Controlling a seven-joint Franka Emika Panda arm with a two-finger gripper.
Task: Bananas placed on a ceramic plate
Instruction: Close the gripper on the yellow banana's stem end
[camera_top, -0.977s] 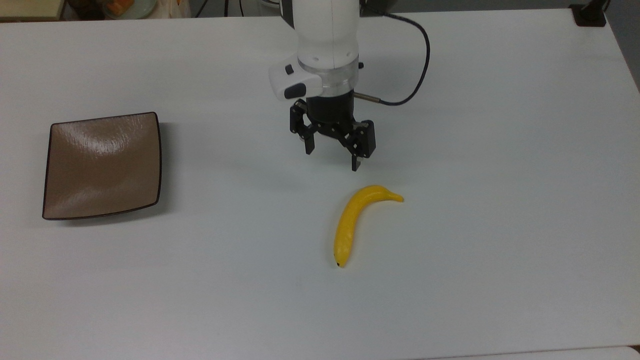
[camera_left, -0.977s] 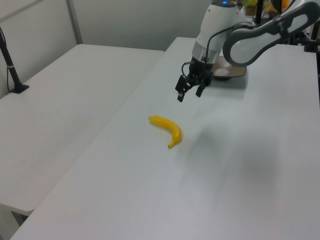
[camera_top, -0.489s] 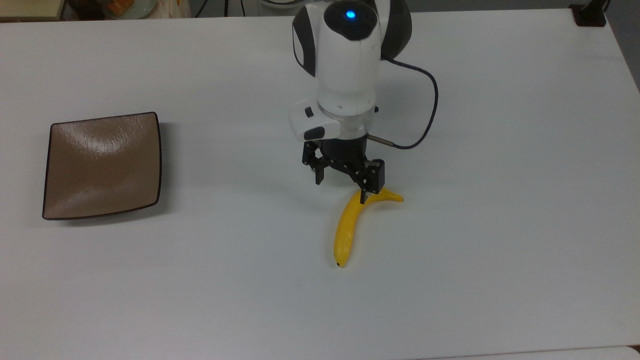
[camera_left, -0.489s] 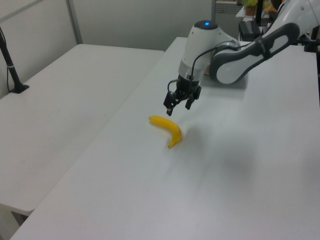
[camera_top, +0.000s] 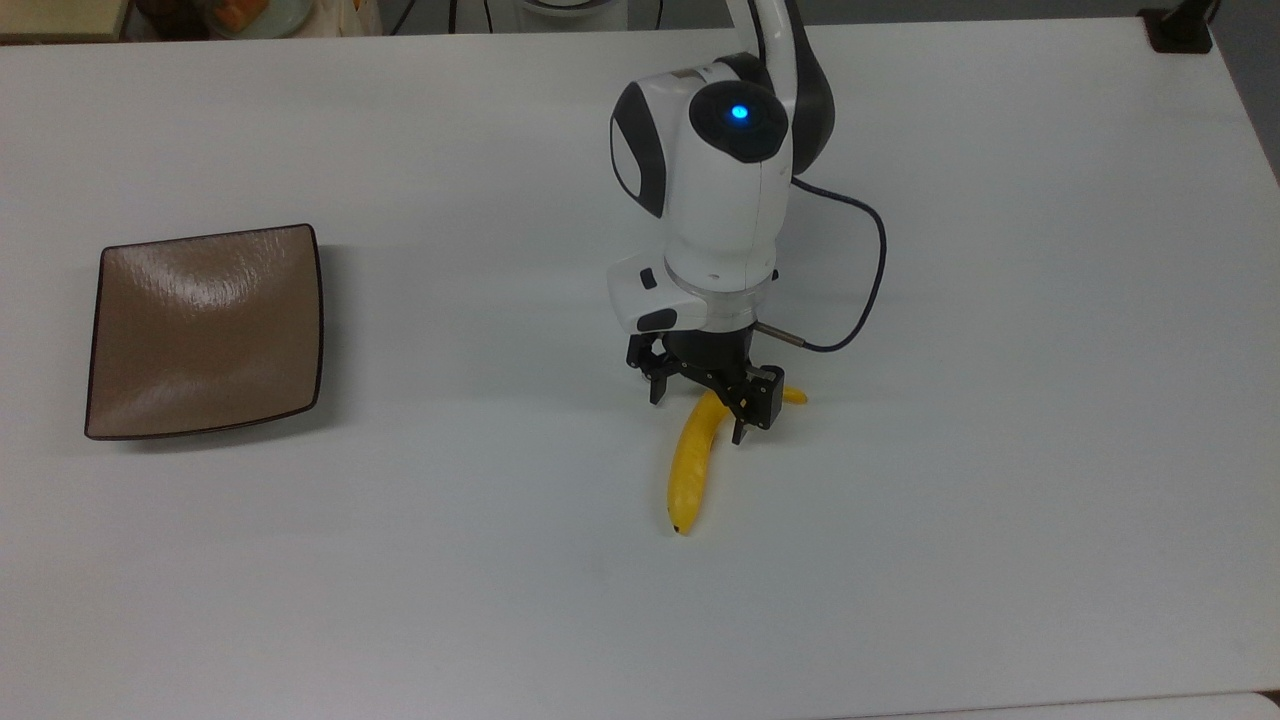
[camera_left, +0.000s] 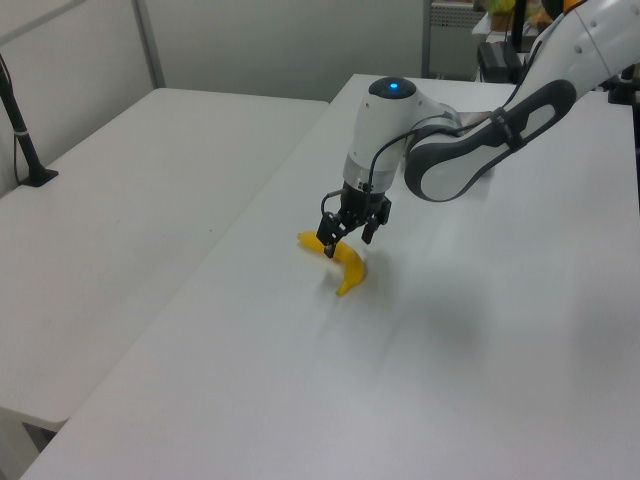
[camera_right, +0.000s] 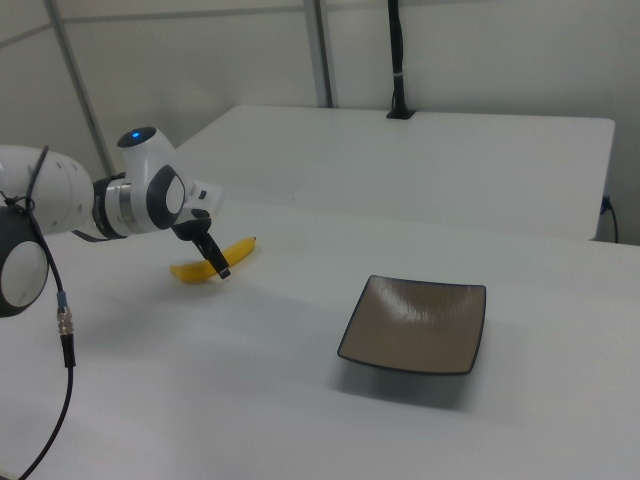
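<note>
Smooth white table, matte, lit evenly, faint shadow under the arm. Single bright yellow curved banana flat on the table, dark tip toward the top view's bottom, stem end toward the top view's right. Black two-finger gripper low over the banana's stem half, fingers spread apart, one on each side of the fruit, not closed on it. Square glossy brown ceramic plate with thin dark rim, bare, well apart from the banana toward the top view's left. Second white table beside the first, grey wall behind, black post upright at its far edge.
</note>
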